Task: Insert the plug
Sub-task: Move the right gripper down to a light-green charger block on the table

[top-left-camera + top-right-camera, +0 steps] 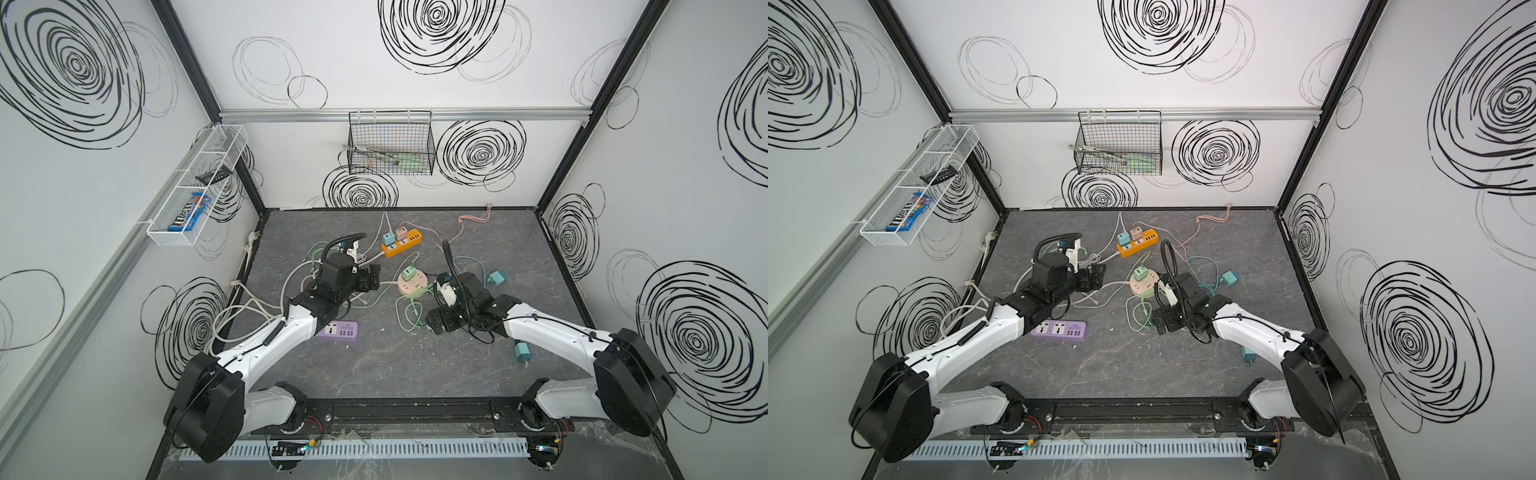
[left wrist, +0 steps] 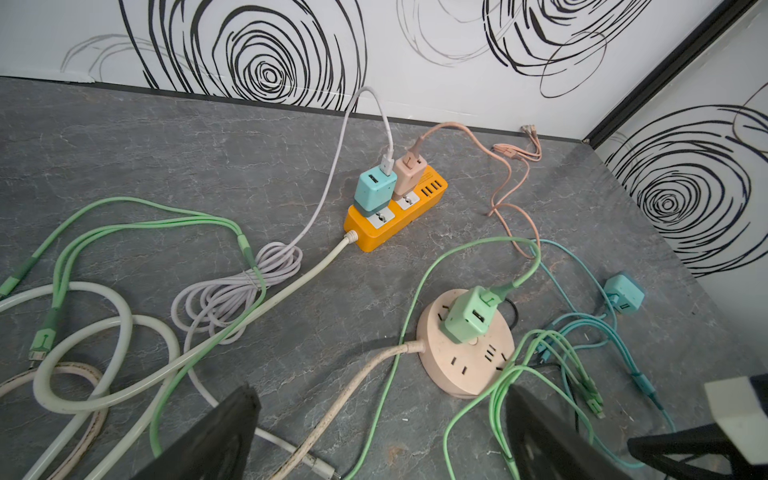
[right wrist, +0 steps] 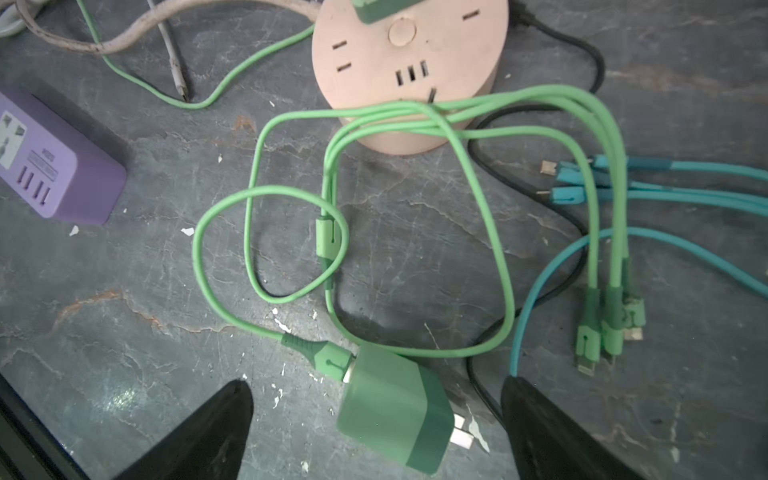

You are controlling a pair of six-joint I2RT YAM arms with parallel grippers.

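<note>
The plug (image 3: 395, 411) is a green cube adapter with metal prongs and a green cable in its end. It lies on its side on the grey table, between the spread fingers of my right gripper (image 3: 376, 384), which is open and does not touch it. In both top views the right gripper (image 1: 436, 324) (image 1: 1160, 324) hangs just in front of the round pink power strip (image 1: 411, 282) (image 3: 411, 70). Another green adapter (image 2: 467, 316) sits in that strip. My left gripper (image 1: 372, 278) (image 2: 380, 390) is open and empty, to the left of the strip.
An orange power strip (image 1: 402, 245) with a blue and a pink adapter lies at the back. A purple power strip (image 1: 338, 331) lies by the left arm. Teal adapters (image 1: 496, 277) (image 1: 521, 353) and loose green, teal, white and black cables surround the round strip.
</note>
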